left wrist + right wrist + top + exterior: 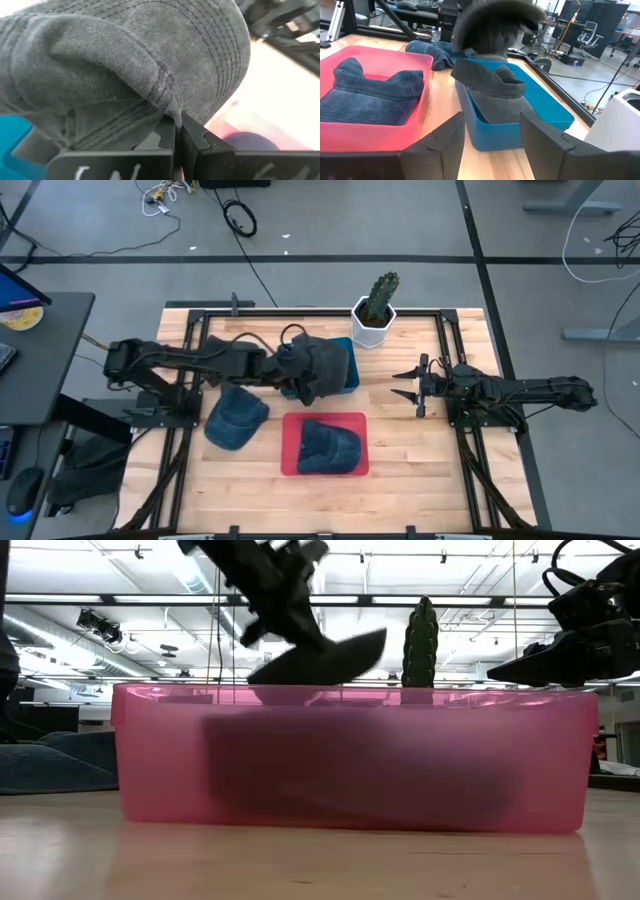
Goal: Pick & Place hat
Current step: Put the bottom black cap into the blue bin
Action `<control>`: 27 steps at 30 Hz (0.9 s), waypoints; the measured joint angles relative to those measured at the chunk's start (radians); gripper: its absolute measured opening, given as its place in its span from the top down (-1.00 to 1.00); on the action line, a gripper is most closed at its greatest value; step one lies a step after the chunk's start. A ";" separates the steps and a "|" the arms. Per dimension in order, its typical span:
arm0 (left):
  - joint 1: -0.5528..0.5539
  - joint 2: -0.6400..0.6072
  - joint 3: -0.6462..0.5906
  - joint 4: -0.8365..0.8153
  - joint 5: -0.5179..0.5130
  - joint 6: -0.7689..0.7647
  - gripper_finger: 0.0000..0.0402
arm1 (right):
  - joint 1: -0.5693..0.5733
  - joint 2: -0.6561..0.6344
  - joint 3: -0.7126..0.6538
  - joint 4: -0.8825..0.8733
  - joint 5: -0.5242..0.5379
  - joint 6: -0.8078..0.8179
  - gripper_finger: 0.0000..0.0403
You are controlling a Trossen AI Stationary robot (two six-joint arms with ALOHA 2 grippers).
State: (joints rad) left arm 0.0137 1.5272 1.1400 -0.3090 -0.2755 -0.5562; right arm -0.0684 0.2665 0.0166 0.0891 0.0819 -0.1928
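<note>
- The left gripper (177, 132), clamped on a gray hat (320, 367), holds it above the blue bin (547, 107).
- The right gripper (408, 384) waits, fingers apart, over the wooden table (410, 450).
- Cables (238, 218) lie on the gray floor (330, 230).

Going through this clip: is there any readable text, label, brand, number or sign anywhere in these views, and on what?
None can be read.
Left gripper: pale marks on its housing, cut off at the picture's edge, unreadable.
Grey hat it holds: stitching only, no logo visible.
Blue hat in the red bin: no label visible.
White cactus pot: plain.
</note>
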 joint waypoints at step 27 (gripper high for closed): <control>0.251 0.232 0.000 0.111 0.095 0.052 0.98 | 0.000 0.000 0.000 0.000 0.000 0.000 0.04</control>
State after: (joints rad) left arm 0.2643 1.7588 1.1404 -0.1981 -0.1802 -0.5038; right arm -0.0683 0.2665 0.0166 0.0891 0.0822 -0.1928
